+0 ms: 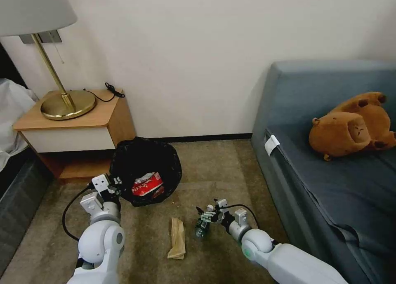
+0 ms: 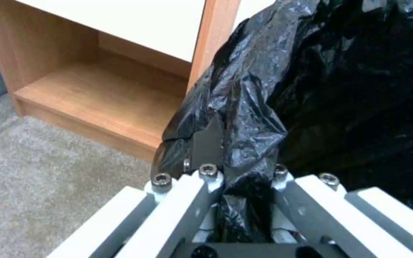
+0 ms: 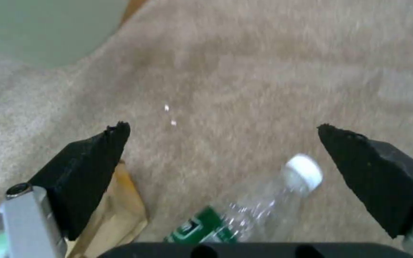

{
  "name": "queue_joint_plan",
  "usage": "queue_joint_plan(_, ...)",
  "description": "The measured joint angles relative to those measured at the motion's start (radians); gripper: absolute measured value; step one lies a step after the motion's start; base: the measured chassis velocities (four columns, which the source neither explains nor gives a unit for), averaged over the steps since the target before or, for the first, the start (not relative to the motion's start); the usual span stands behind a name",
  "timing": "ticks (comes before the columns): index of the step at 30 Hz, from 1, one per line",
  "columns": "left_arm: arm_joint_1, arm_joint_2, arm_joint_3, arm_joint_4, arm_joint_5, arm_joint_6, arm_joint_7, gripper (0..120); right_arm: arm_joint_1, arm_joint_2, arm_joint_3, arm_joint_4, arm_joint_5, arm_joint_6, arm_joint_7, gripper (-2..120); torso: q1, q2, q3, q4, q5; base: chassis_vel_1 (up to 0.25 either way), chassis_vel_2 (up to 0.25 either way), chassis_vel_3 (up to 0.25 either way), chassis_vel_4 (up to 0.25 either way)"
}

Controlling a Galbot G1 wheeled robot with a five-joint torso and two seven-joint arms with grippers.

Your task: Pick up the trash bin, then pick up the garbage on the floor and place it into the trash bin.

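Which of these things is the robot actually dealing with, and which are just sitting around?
In the job: trash bin gripped by left gripper; red packet inside; clear bottle under open right gripper; tan paper.
Lying about: lamp, nightstand, plush toy, sofa.

Both arms are clad in glossy white shells with grey joints, and black cables are looped beside each wrist. The left end effector (image 2: 245, 168) is built from white and grey links fastened with hex screws. The right end effector (image 3: 223, 143) is tipped with black wedge-shaped pads.

Black bag (image 1: 145, 160); red packet (image 1: 147, 185); tan paper (image 1: 177, 238); clear bottle (image 3: 259, 211), green label.
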Motion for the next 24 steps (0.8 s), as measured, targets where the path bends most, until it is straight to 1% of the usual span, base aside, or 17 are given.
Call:
queue_joint_plan(1,0.000,-0.001,0.000,0.002,0.000,-0.003,0.000,3,0.004,0.007,-0.004,0.005,0.032,-0.036,0.034,100,0.000,0.000,0.000,0.0000,-0.0002,0.000,0.000,0.000,0.000)
queue_joint_plan(2,0.000,-0.001,0.000,0.002,0.000,-0.003,0.000,3,0.004,0.007,-0.004,0.005,0.032,-0.036,0.034,100,0.000,0.000,0.000,0.0000,-0.0002,0.000,0.000,0.000,0.000)
queue_joint_plan(4,0.001,-0.003,-0.002,0.007,0.000,-0.005,0.000,3,0.012,0.031,-0.014,0.007,0.072,-0.110,0.126,100,0.000,0.000,0.000,0.0000,0.0000,0.000,0.000,0.000,0.000)
queue_joint_plan(5,0.001,-0.003,-0.002,0.007,0.000,-0.005,0.000,3,0.012,0.031,-0.014,0.007,0.072,-0.110,0.126,100,0.000,0.000,0.000,0.0000,0.0000,0.000,0.000,0.000,0.000)
queue_joint_plan(6,0.001,-0.003,-0.003,0.010,0.000,-0.008,0.000,3,0.015,0.048,-0.018,0.008,0.090,-0.151,0.182,100,0.000,0.000,0.000,0.0000,-0.0003,0.000,0.000,0.000,0.000)
queue_joint_plan(7,0.001,-0.003,-0.003,0.010,0.000,-0.008,0.000,3,0.015,0.048,-0.018,0.008,0.090,-0.151,0.182,100,0.000,0.000,0.000,0.0000,-0.0003,0.000,0.000,0.000,0.000)
queue_joint_plan(9,0.001,-0.002,-0.003,0.022,-0.005,-0.013,0.002,3,0.016,0.101,-0.020,0.011,0.121,-0.216,0.269,100,0.000,0.000,0.000,0.0000,-0.0002,0.000,0.000,0.000,0.000)
queue_joint_plan(10,0.001,-0.002,-0.003,0.022,-0.005,-0.013,0.002,3,0.016,0.101,-0.020,0.011,0.121,-0.216,0.269,100,0.000,0.000,0.000,0.0000,-0.0002,0.000,0.000,0.000,0.000)
queue_joint_plan(12,0.000,-0.002,-0.003,0.030,-0.007,-0.016,0.002,3,0.016,0.145,-0.022,0.006,0.134,-0.252,0.319,100,0.000,0.000,0.000,0.0001,0.0000,0.000,0.000,0.000,0.000)
queue_joint_plan(13,0.000,-0.002,-0.003,0.030,-0.007,-0.016,0.002,3,0.016,0.145,-0.022,0.006,0.134,-0.252,0.319,100,0.000,0.000,0.000,0.0001,0.0000,0.000,0.000,0.000,0.000)
queue_joint_plan(14,0.000,-0.002,-0.002,0.034,-0.007,-0.019,0.002,3,0.016,0.170,-0.022,-0.003,0.143,-0.283,0.350,100,0.000,0.000,0.000,0.0002,-0.0001,0.000,0.000,0.000,0.000)
queue_joint_plan(15,0.000,-0.003,0.000,0.036,-0.007,-0.019,0.002,3,0.016,0.186,-0.017,-0.015,0.149,-0.307,0.364,100,0.000,0.000,0.000,0.0003,0.0000,0.000,0.000,0.000,0.000)
queue_joint_plan(18,0.000,-0.003,0.002,0.037,-0.007,-0.020,0.003,3,0.008,0.199,0.004,-0.042,0.141,-0.329,0.374,100,0.000,0.000,0.000,-0.0001,-0.0003,0.000,0.000,0.000,0.000)
queue_joint_plan(24,-0.001,-0.005,0.006,0.037,-0.002,-0.020,0.003,3,-0.010,0.202,0.046,-0.083,0.106,-0.328,0.357,100,0.000,0.000,0.000,0.0000,-0.0002,0.000,0.000,0.000,0.000)
